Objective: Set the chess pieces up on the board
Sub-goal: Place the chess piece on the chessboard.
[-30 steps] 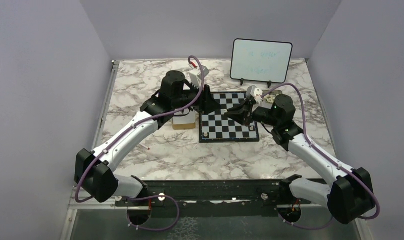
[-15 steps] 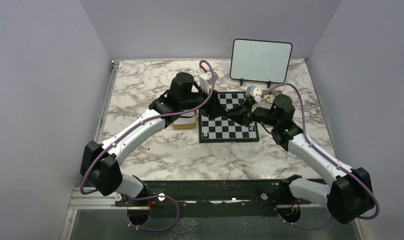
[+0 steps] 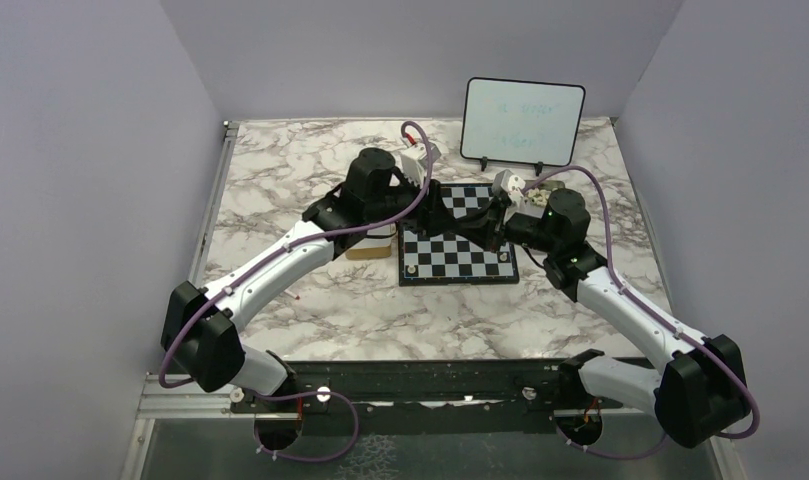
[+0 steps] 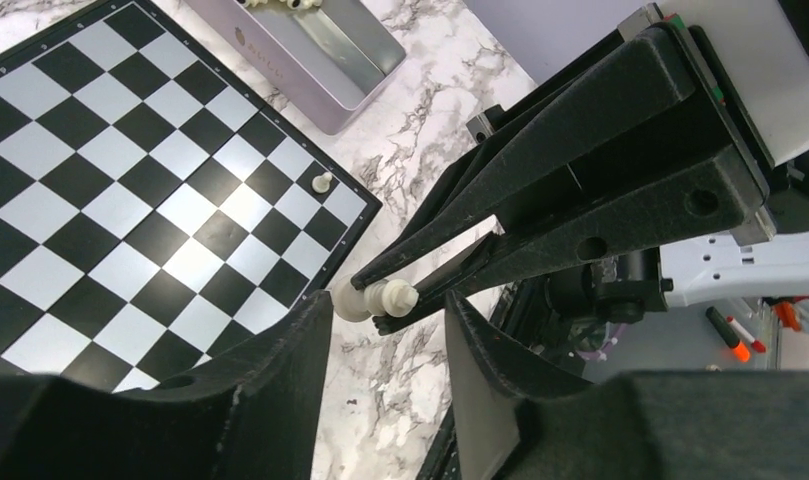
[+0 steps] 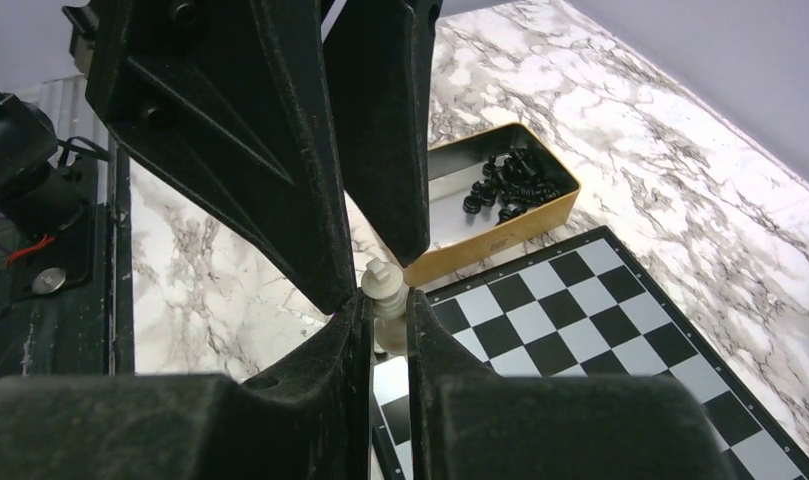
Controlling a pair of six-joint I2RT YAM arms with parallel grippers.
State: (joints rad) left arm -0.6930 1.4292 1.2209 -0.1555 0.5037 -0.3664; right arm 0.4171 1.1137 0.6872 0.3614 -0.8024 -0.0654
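Observation:
A cream-white chess piece [image 5: 385, 290] is pinched in my shut right gripper [image 5: 388, 308], held in the air over the left part of the board [image 3: 458, 240]. My left gripper [image 4: 385, 330] is open, with one finger on each side of that same piece [image 4: 378, 298]. Its base lies close against the left finger; I cannot tell if they touch. In the right wrist view the left gripper's big black fingers [image 5: 270, 170] straddle the piece from above. In the top view the two grippers meet above the board. One white pawn [image 4: 322, 183] stands near a board corner.
A gold tin [image 5: 500, 200] holding several black pieces sits left of the board. A silver tin [image 4: 310, 50] with white pieces lies by the board's other side. An upright whiteboard [image 3: 523, 122] stands at the back. Marble table [image 3: 310, 290] all round.
My left arm has moved a little further right over the board until its open fingers straddle the piece held by the right gripper. The right arm has stayed almost still.

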